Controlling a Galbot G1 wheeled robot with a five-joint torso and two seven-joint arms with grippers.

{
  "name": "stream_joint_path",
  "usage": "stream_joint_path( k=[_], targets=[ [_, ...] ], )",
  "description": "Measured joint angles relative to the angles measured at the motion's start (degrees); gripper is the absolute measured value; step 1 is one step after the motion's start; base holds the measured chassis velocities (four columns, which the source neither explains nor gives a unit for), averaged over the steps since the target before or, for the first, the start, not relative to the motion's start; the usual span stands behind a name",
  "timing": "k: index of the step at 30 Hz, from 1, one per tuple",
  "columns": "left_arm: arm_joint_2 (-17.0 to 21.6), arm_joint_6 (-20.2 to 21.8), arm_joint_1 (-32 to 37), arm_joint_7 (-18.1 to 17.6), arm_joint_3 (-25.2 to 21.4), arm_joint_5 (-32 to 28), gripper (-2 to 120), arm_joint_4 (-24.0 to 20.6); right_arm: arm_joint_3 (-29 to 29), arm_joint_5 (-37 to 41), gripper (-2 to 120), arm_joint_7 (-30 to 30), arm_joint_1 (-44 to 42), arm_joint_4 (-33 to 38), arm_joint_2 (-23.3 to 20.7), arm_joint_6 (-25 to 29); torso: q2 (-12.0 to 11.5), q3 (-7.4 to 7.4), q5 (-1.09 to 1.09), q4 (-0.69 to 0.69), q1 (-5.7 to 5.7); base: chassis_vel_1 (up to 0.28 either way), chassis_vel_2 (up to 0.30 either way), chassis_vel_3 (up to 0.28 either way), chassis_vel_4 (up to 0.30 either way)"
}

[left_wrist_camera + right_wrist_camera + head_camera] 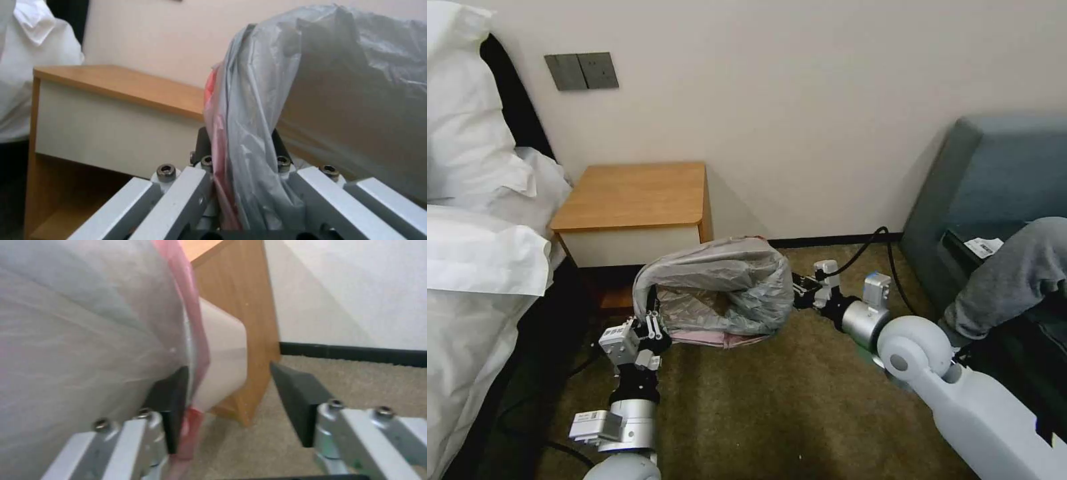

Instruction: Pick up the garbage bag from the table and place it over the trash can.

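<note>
Garbage bag is draped over the trash can on the carpet, just in front of and to the right of the table; grey plastic covers the can's top and sides, pinkish-red band hangs along the front near the floor. In the head view the can is fully hidden under the bag. In the right wrist view a pale cream wall of the can shows past the bag's red edge.

Left gripper sits at the bag's left front corner, clenched on a bunch of grey plastic and red band (left wrist view shows the film pinched between both fingers).

Right gripper is at the bag's right side, released: jaws spread wide, one pad touching the bag, the other pad out in free air over carpet.

Writing: small white labels on the left wrist housing and a white tag on the dark blue-grey seat, both too small to read. No brand legible. Grey wall switch plate above the table, unmarked.
</note>
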Motion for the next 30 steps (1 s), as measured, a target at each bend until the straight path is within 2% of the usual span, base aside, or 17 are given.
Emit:
stream_joint_path(
  k=[1,2,5,6,14,30],
  targets=[
    [0.0,0.0,0.0,0.0,0.0,0.0,6,0.0,0.0,0.0,50,0.0,0.0,0.0,0.0,0.0,0.0,0.0,0.0,0.0,0.0,0.0,0.0,0.0,0.0],
    [0.0,-0.16,-0.01,-0.04,-0.19,0.33,6,0.0,0.36,-0.77,61,0.37,-0.34,0.4,-0.11,0.37,0.0,0.0,0.0,0.0,0.0,0.0,0.0,0.0,0.0],
    [0.03,-0.27,0.06,-0.09,-0.3,0.49,6,-0.1,0.66,-1.29,74,1.03,-0.47,0.71,-0.2,0.77,0.0,0.0,0.0,0.0,0.0,0.0,0.0,0.0,0.0],
    [0.03,-0.27,0.06,-0.09,-0.3,0.49,6,-0.1,0.66,-1.29,74,1.03,-0.47,0.71,-0.2,0.77,0.0,0.0,0.0,0.0,0.0,0.0,0.0,0.0,0.0],
    [0.09,-0.57,0.16,-0.34,-0.6,0.6,6,-0.54,2.05,0.02,100,2.15,-1.41,3.03,-1.71,0.04,0.0,0.0,0.0,0.0,0.0,0.0,0.0,0.0,0.0],
    [0.08,-0.79,0.21,-0.53,-0.58,0.71,6,-0.78,3.77,1.57,100,2.18,-1.64,3.21,-4.83,-0.69,0.0,0.0,0.0,0.0,0.0,0.0,0.0,0.0,0.0]
  ],
)
